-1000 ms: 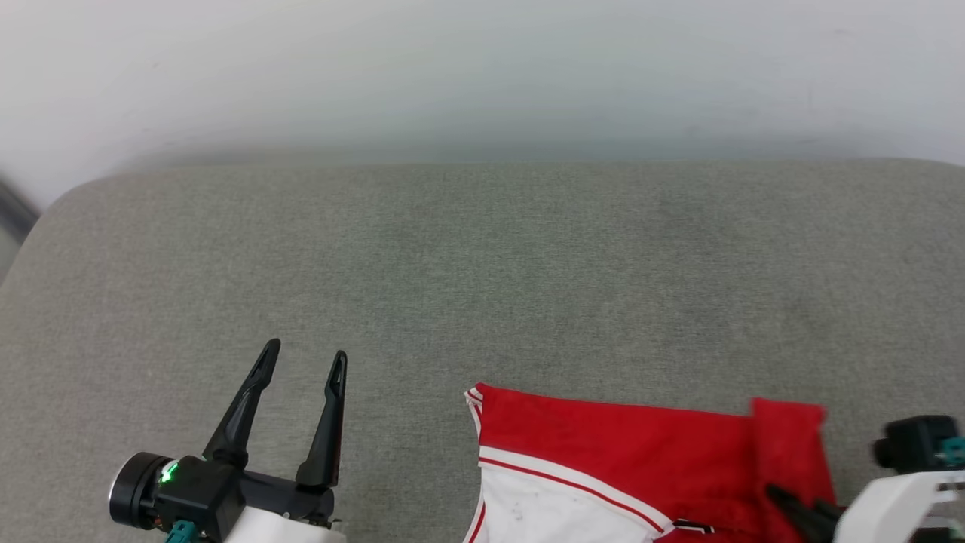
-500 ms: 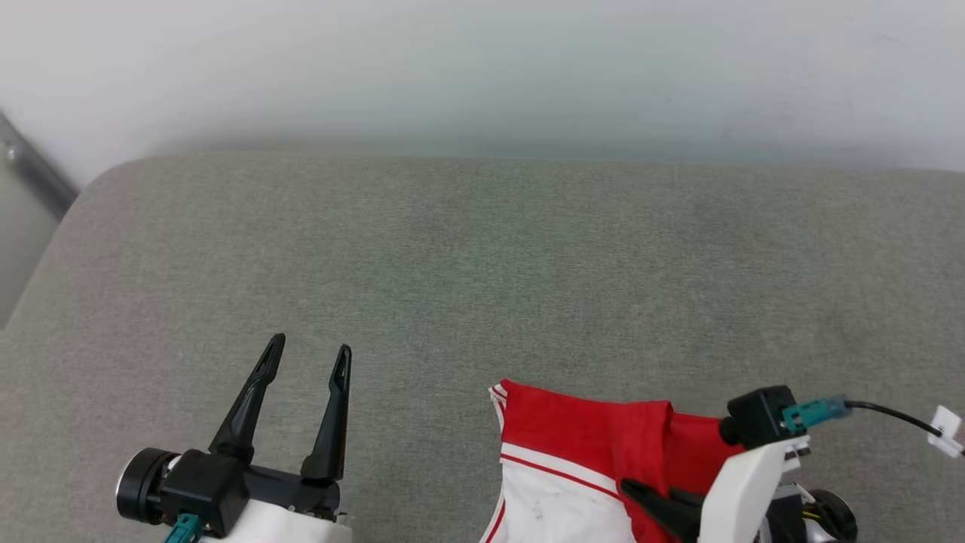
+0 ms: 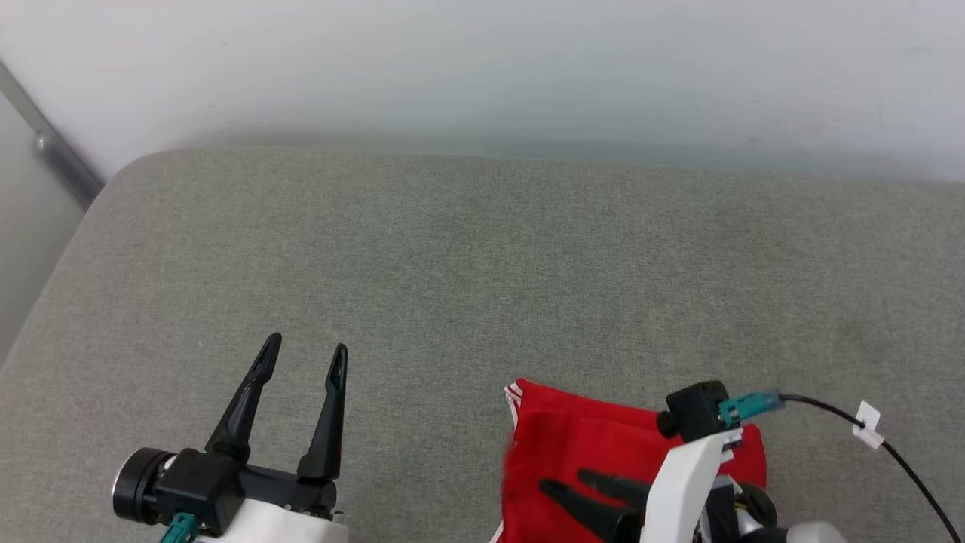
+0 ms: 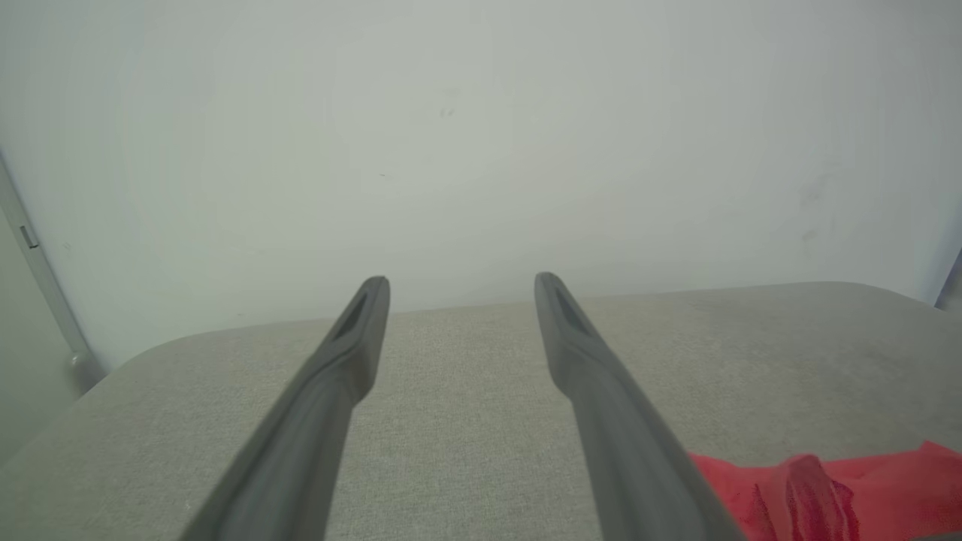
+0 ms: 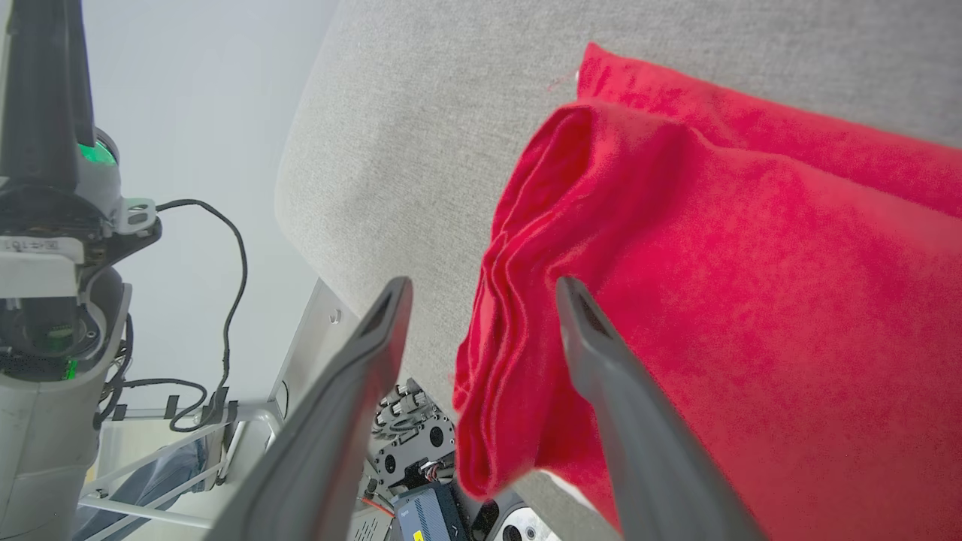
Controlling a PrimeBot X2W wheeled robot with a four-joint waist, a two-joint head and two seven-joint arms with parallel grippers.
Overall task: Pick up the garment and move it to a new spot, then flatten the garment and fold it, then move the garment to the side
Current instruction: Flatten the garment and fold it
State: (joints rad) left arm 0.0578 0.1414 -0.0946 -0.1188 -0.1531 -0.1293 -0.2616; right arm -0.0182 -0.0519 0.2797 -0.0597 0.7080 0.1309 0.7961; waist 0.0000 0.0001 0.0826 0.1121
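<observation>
The garment [image 3: 588, 441] lies folded into a red bundle at the near right of the grey cushion [image 3: 482, 271]. A bit of striped trim [image 3: 513, 394] shows at its far left corner; the sleeves, letters and number are hidden. My right gripper [image 3: 564, 480] lies over it with fingers pointing left and open. In the right wrist view the garment [image 5: 751, 263] has its layered folded edge between the spread fingers of my right gripper [image 5: 482, 285]. My left gripper [image 3: 305, 348] hovers open over bare cushion to the left, holding nothing. The left wrist view shows the left gripper [image 4: 462, 284] and the garment [image 4: 864, 488].
A white wall [image 3: 482, 68] rises behind the cushion. The cushion's rounded left edge [image 3: 68, 256] drops off beside a grey rail [image 3: 53, 147]. A black cable [image 3: 897, 452] trails from my right wrist. My left arm [image 5: 45, 225] stands at the right wrist view's left.
My right gripper swept left, carrying the garment's right edge over the white sleeve, and its fingers now stand apart. The head camera shifted a little. My left gripper stayed put.
</observation>
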